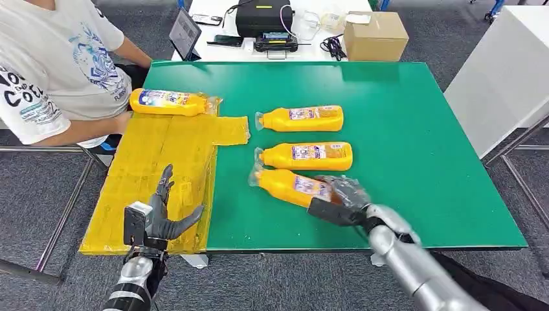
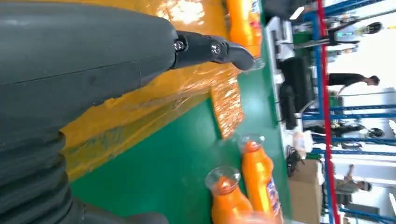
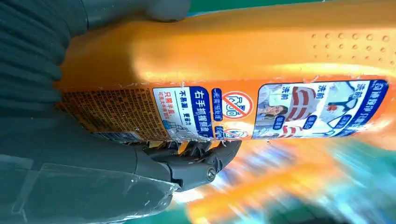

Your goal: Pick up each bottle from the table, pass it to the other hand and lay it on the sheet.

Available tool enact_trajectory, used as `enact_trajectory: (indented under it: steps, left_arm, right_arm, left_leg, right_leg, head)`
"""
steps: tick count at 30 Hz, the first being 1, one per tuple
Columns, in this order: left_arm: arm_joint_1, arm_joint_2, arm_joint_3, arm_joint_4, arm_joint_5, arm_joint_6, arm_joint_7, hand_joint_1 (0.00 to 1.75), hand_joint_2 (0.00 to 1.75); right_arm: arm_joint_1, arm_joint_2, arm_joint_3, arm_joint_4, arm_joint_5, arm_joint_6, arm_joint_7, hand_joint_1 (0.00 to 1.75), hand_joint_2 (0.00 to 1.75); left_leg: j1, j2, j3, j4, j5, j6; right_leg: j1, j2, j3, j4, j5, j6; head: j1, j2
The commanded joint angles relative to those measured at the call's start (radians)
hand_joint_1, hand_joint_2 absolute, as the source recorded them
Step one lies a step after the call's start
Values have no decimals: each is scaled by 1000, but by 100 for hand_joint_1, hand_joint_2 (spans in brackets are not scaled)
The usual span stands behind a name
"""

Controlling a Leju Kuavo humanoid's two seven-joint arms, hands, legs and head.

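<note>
We count one bottle [image 1: 167,102] already lying on the yellow sheet [image 1: 155,188], up at its far end beside the seated person [image 1: 58,71]; that one looks done, we judge; three remain to be moved, so the job is roughly a quarter through.

Of those three, the far bottle [image 1: 303,118] and the middle bottle [image 1: 309,155] lie untouched, side by side, caps toward the sheet; the near bottle [image 1: 294,186] is the one in play; our right hand [image 1: 340,201] is wrapped around its base end, thumb on one side and fingers [image 3: 196,161] curled over the label on the other; it has left the table.

Our left hand [image 1: 162,217] waits over the near part of the sheet, fingers spread and holding nothing; the handover has not begun, as far as we can judge.

The held bottle is orange plastic, flat-sided, with a dimpled patch and a blue-and-white printed label; its label edge looks frayed; a clear cap sits on the neck.
</note>
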Motion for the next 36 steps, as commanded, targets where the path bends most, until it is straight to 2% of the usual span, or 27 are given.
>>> enact_trajectory:
  steps: [1, 4, 7, 8, 15, 18, 26, 33, 34, 36]
  left_arm:
    - [44, -42, -13, -48, 62, -21, 48, 0, 175]
    - [38, -46, -26, -27, 87, -38, 61, 0, 175]
    - [18, -48, -74, 9, 177, -87, 77, 0, 175]
    - [33, -41, -90, -35, 232, -127, 92, 0, 175]
    - [39, -36, -94, -51, 240, -130, 100, 0, 175]
    - [44, -22, -103, -62, 362, -249, 145, 0, 175]
    - [97, 4, -218, -193, 469, -405, 183, 0, 175]
    - [100, 17, -311, -256, 491, -420, 208, 0, 175]
    - [103, 18, -318, -264, 496, -416, 208, 0, 175]
    - [103, 19, -320, -266, 498, -414, 207, 0, 175]
  right_arm:
    - [214, 254, -189, -458, 108, -296, -81, 175, 175]
    - [229, 258, -183, -473, 113, -332, -111, 175, 175]
    - [253, 285, -233, -474, 11, -373, -206, 175, 175]
    - [265, 289, -258, -472, -1, -373, -213, 175, 175]
    - [263, 289, -262, -462, -3, -370, -216, 175, 175]
    - [265, 291, -280, -434, -9, -351, -218, 175, 175]
    - [285, 342, -279, -189, -48, -211, -259, 175, 175]
    - [263, 395, -179, 13, -37, -151, -298, 175, 175]
    - [259, 410, -157, 42, -48, -137, -302, 175, 175]
    - [256, 409, -141, 52, -39, -139, -305, 175, 175]
  left_leg:
    - [1, 5, 2, 0, -3, -3]
    - [2, 6, 4, 1, -5, -4]
    - [2, -1, 0, 1, -3, -3]
    - [2, -3, -1, 0, -1, -2]
    - [0, -1, -1, -1, -1, -2]
    - [1, 0, -1, -1, -1, -2]
    - [2, 1, 2, -2, -2, -2]
    - [1, 1, 0, -1, -1, -2]
    - [2, 3, 3, -2, -3, -3]
    - [2, 2, 0, -2, -2, -2]
  right_leg:
    - [1, 5, 0, 1, -2, -3]
    - [2, 5, 2, 2, -3, -5]
    - [2, -1, 0, 2, -4, -3]
    - [2, -2, -1, 0, -3, -2]
    - [0, -1, -1, -1, -2, -2]
    - [1, 0, -1, -1, -2, -2]
    - [1, 1, 2, -2, -2, -3]
    - [1, 1, 0, -2, -1, -3]
    - [2, 3, 3, -2, -2, -4]
    - [1, 2, 0, -2, -1, -3]
  head:
    - [0, 0]
    - [0, 0]
    - [0, 0]
    - [0, 0]
    - [0, 0]
    - [0, 0]
    - [0, 0]
    - [0, 0]
    - [0, 0]
    - [1, 0]
